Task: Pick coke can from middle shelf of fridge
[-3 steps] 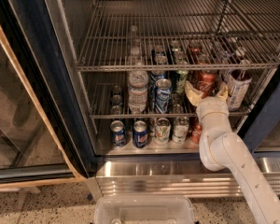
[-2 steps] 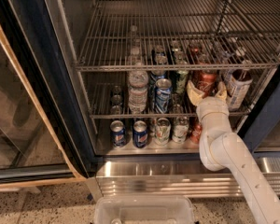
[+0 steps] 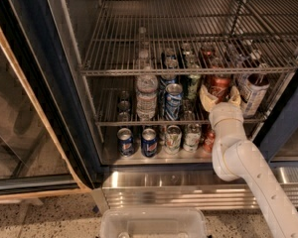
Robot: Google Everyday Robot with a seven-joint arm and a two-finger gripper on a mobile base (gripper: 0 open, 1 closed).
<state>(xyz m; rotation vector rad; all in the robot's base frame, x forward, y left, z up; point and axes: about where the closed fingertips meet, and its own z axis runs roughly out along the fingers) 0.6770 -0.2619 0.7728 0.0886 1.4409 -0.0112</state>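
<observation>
The fridge [image 3: 49, 83] stands open with its wire racks in view. The coke can [image 3: 217, 84], red with a silver top, stands on the middle shelf [image 3: 139, 122] at the right. My gripper [image 3: 220, 95] is at the front of that shelf, right at the can. Its two cream fingers are spread, one on each side of the can's lower part. The white arm comes up from the lower right and hides the can's base.
A white-and-brown container [image 3: 252, 95] stands just right of the can. A green bottle [image 3: 192, 86], a blue can [image 3: 173, 102] and a water bottle [image 3: 147, 95] stand to its left. More cans [image 3: 149, 142] sit on the floor below. A white bin [image 3: 154, 222] sits below the ribbed steel panel [image 3: 164, 190].
</observation>
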